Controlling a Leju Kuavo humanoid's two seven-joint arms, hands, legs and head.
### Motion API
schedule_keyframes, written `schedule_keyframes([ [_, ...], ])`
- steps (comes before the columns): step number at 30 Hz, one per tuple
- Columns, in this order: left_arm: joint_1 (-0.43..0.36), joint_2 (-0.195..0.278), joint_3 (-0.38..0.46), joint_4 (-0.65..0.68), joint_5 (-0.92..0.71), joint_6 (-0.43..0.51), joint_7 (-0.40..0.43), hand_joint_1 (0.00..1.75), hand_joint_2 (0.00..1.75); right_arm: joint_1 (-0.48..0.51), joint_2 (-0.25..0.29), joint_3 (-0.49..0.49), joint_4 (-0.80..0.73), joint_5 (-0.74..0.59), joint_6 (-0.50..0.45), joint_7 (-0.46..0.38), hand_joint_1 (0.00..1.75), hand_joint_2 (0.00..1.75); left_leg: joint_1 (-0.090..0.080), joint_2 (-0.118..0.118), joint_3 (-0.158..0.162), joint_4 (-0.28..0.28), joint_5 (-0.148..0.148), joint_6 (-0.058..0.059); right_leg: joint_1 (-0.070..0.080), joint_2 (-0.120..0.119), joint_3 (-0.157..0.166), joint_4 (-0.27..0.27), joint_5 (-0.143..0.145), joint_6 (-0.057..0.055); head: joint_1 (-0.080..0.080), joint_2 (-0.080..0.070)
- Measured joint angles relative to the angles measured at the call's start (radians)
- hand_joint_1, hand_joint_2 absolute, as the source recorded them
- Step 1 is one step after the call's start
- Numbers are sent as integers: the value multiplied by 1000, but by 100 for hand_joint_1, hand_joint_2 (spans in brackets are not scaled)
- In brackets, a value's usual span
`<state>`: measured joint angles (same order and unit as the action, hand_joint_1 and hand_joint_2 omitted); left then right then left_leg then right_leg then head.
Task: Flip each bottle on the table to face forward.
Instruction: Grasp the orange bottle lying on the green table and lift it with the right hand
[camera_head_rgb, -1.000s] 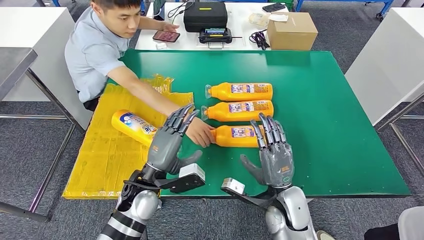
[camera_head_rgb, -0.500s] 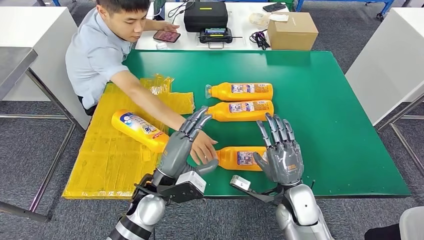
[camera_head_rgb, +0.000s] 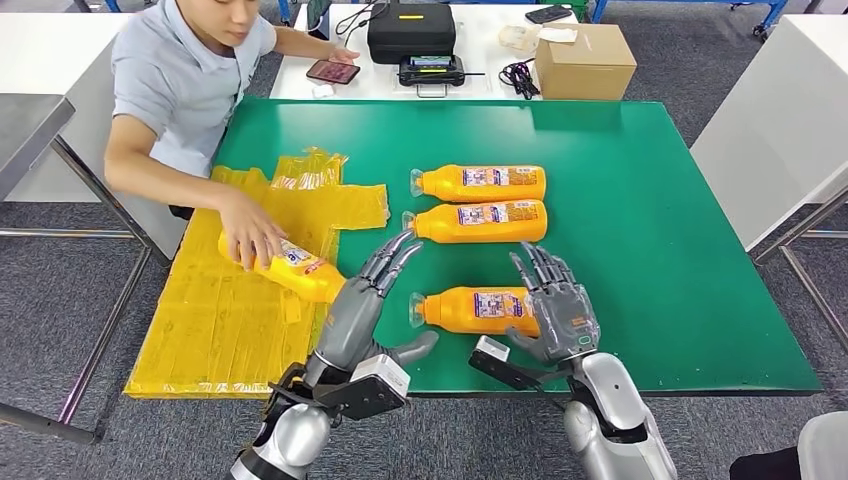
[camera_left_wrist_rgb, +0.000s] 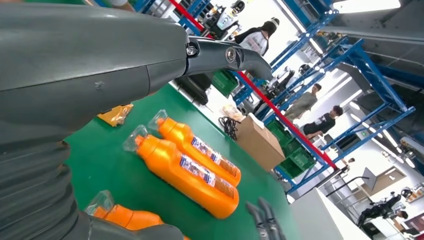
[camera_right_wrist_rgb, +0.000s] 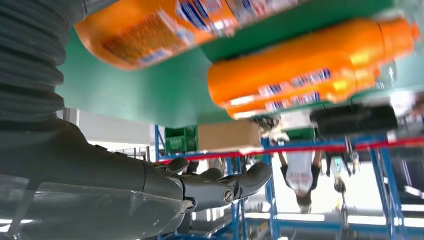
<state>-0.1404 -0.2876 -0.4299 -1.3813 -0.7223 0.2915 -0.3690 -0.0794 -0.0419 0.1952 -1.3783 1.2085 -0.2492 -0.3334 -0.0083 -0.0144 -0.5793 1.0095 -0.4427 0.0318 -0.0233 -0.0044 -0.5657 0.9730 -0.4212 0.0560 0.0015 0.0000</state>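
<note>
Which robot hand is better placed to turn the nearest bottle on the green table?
Probably the right robot hand: it sits at the base end of the nearest bottle, fingers spread. The left robot hand hovers beside the cap end, apart from it.

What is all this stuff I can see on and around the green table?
Orange bottles: three, lying on their sides in a column on the green table; far, middle, near.
Yellow bottle: one, lying on the yellow sheet, under the person's hand.
Yellow plastic sheet: one, draped over the table's left edge.
Green table: one, centre.
Cardboard box: one, brown, on the white table behind.
Black case: one, same white table.
Phone: one, dark, near the person's other hand.
Person: one, light blue shirt, seated at left.
Left robot hand: grey, fingers spread, above the table edge.
Right robot hand: grey, fingers apart, at the near bottle's base end.
</note>
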Motion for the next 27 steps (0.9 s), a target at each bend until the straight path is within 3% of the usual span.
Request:
schedule_keyframes([
  [11,5,0,5,0,0,-8,0,0,175,-17,-49,53,49,12,50,41,0,175,0,0,0,0,0,0,0,0,0,0,0,0,0,0],
  [20,12,0,10,0,2,-24,0,0,175,-56,-81,82,126,104,73,150,0,175,0,0,0,0,0,0,0,0,-1,0,0,0,0,0],
  [27,15,0,12,0,3,-28,0,0,175,-96,-87,85,194,126,72,181,0,175,0,0,0,0,0,0,0,0,-1,0,0,0,0,0],
])
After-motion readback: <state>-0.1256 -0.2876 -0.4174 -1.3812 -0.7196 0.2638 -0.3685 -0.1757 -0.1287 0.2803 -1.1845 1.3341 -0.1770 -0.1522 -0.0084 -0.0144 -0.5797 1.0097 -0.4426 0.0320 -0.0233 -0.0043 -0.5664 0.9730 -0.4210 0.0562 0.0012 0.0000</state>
